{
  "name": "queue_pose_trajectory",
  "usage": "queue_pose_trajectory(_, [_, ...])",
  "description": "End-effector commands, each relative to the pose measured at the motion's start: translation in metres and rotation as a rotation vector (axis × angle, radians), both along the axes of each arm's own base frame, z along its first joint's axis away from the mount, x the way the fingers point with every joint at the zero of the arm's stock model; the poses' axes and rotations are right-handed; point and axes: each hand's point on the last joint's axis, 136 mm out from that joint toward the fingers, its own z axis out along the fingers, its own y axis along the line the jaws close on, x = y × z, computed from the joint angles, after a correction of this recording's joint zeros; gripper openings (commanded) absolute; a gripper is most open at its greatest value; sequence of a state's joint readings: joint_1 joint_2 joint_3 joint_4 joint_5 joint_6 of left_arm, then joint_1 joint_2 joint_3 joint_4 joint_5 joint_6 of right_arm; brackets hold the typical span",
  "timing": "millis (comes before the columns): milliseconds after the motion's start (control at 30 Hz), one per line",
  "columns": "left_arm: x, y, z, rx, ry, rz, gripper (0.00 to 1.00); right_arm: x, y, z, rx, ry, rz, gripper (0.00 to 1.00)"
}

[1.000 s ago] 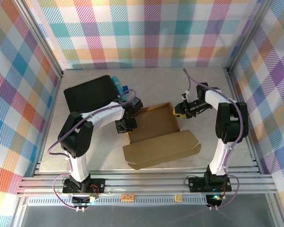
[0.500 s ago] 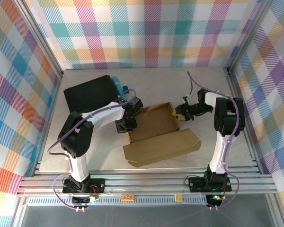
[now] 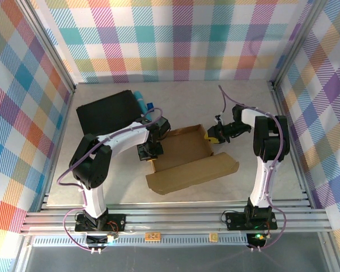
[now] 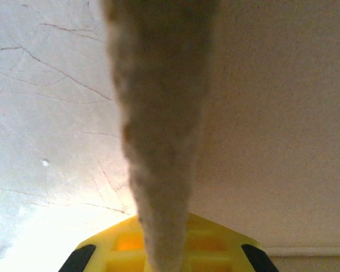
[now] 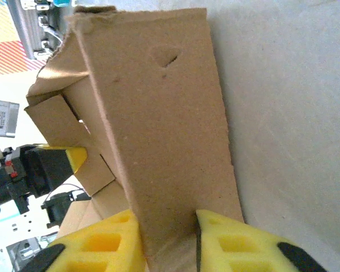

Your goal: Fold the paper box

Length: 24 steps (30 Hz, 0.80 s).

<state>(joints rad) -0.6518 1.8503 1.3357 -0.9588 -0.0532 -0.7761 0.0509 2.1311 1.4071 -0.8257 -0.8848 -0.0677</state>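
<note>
The paper box is a brown cardboard tray lying open in the middle of the table, its long front panel tilted up. My left gripper is at the box's left end, shut on that wall's edge. In the left wrist view the blurred cardboard edge rises from between the yellow fingers. My right gripper is at the box's right end. In the right wrist view its yellow pads are closing around the upright end flap.
A black case lies at the back left with a blue object at its right edge. Plaid walls enclose the table on three sides. Metal rails run along the near edge.
The right gripper's jaws have narrowed around the box's right end flap. The front panel has tipped up and looks narrower. The left gripper has kept its hold.
</note>
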Motion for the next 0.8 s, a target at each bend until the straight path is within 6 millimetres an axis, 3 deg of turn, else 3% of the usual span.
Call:
queue_pose_trajectory(0, [0.015,-0.009,0.009,-0.039,-0.06,-0.007,0.0,-0.015,0.004,-0.022,-0.099,0.061,0.057,0.23])
queue_pose_trajectory(400, [0.015,-0.008,0.01,-0.037,-0.063,-0.005,0.0,-0.021,0.008,-0.02,-0.335,0.023,0.145,0.0])
queue_pose_trajectory(500, [0.015,-0.008,0.01,-0.037,-0.065,-0.003,0.0,-0.023,0.011,-0.015,-0.43,-0.019,0.171,0.0])
queue_pose_trajectory(767, [0.016,-0.009,0.013,-0.042,-0.073,0.005,0.0,-0.03,0.004,-0.004,-0.886,-0.193,0.256,0.0])
